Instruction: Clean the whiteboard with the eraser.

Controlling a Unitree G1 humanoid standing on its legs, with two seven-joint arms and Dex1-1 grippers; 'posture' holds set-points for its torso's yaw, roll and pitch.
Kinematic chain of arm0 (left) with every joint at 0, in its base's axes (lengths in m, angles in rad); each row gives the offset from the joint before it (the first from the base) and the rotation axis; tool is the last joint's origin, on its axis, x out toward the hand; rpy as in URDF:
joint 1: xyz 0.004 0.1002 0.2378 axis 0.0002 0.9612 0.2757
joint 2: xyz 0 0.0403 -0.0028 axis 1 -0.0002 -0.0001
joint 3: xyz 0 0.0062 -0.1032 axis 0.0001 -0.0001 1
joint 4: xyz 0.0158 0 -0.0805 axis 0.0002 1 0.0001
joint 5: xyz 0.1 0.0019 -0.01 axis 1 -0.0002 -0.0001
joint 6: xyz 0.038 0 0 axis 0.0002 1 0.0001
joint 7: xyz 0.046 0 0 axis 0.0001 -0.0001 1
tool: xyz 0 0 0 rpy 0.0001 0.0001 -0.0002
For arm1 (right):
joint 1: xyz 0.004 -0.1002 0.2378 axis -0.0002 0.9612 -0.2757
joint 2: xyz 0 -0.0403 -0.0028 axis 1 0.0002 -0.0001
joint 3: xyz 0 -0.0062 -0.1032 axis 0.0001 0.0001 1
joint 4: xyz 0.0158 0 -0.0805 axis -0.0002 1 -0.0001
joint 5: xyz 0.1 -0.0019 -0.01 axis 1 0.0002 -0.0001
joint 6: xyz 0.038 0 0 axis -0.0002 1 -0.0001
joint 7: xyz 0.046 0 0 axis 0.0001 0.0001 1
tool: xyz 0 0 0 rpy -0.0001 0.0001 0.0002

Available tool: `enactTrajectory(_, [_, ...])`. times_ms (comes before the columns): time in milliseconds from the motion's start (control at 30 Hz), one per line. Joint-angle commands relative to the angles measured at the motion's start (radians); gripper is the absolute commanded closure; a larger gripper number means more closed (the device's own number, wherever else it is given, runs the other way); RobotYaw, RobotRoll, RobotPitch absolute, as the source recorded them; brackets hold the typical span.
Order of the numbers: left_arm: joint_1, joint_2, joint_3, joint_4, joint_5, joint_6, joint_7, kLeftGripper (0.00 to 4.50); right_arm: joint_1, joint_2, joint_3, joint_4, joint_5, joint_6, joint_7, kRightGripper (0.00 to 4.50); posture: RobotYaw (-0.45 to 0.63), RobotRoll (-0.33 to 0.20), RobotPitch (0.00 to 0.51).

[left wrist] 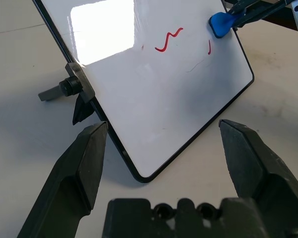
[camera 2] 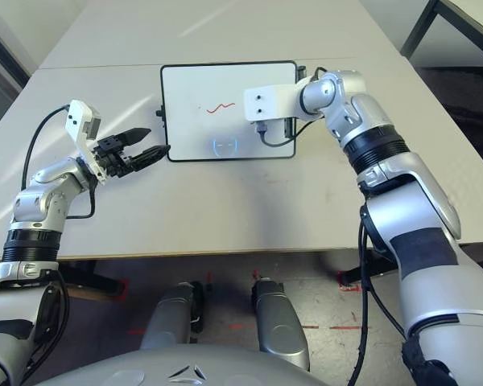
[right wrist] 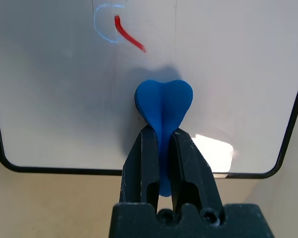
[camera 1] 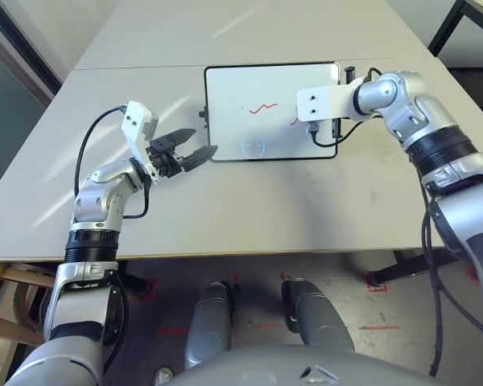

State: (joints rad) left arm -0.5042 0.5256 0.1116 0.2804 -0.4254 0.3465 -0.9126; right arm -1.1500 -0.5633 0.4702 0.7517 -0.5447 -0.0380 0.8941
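Left hand: spread, holding nothing | right hand: pinching eraser over whiteboard

Lab, bare grey tables, floor tape marks

Both arms reach forward.
Left pincer gapes level; right pincer, angled downward, is clamped tight, forearm stretched inward.

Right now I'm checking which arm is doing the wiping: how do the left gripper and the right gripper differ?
The right gripper is shut on the blue eraser over the whiteboard; the left gripper is open and holds nothing. The right one is above the board's surface near a red mark; the left one waits off the board, by its corner. Both have two black fingers.
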Motion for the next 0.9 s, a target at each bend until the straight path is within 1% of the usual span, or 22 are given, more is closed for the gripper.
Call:
enactTrajectory(33, [0.004,-0.003,-0.006,0.005,0.014,-0.009,0.001,0.0,0.03,-0.028,0.015,0.031,-0.025,0.003,0.011,4.41,-0.17,0.0,0.12])
enactTrajectory(200, [0.006,-0.003,-0.006,0.011,0.015,-0.014,-0.001,0.0,0.037,-0.033,0.012,0.028,-0.028,0.003,0.005,4.41,-0.17,0.0,0.121])
enactTrajectory(533, [0.009,-0.005,-0.009,0.008,0.014,-0.013,0.0,0.0,0.04,0.042,0.011,-0.063,-0.014,0.047,0.022,4.41,-0.17,0.0,0.129])
enactTrajectory(700, [0.013,-0.005,-0.009,0.008,0.015,-0.013,-0.001,0.0,0.048,0.072,0.017,-0.109,-0.022,0.07,0.027,4.41,-0.17,0.0,0.129])
enactTrajectory(900, [0.015,-0.008,-0.009,0.003,0.013,-0.011,0.001,0.0,0.053,0.102,0.03,-0.121,-0.04,0.076,0.02,4.41,-0.17,0.0,0.127])
